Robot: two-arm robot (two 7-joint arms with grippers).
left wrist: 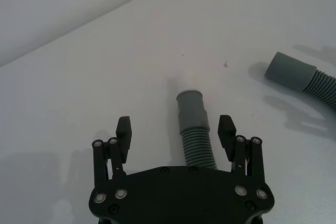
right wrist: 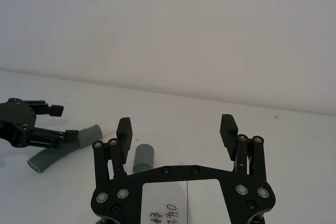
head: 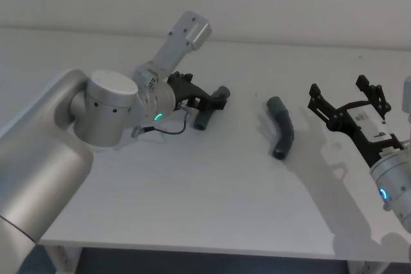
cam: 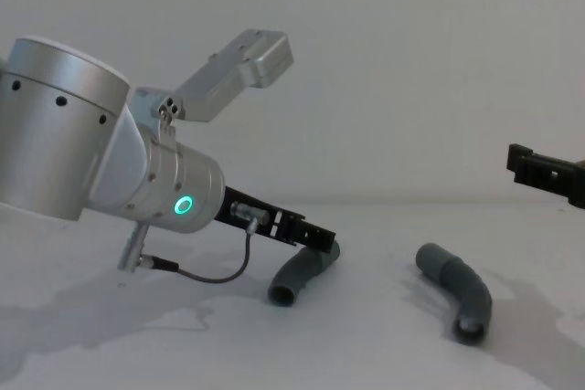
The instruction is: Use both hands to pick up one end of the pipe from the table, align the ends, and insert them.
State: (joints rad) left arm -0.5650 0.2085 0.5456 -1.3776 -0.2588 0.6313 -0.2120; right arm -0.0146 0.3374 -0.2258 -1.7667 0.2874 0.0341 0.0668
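Pipe pieces are seen lying well apart on the white desk (head: 212,190). Nearest the robot, the right pipe piece (head: 282,126) is laid bent on the desk's right half, with one open end turned toward the robot and its smooth cuff (head: 275,102) pointed away. Just to its right, the right tool (head: 339,88) is held above the desk with its fingers spread wide and nothing between them; the piece is not touched by it. A little farther back and to the left, the left pipe piece (head: 204,119) is rested on the desk, its ribbed body straddled by the left tool (left wrist: 175,124). That tool's fingers (left wrist: 124,129) are spread on either side of the ribs, released, with a gap left on both sides, and the cuff end (left wrist: 191,106) is projected beyond the fingertips. A green ring light (cam: 186,205) is shown on the left arm.
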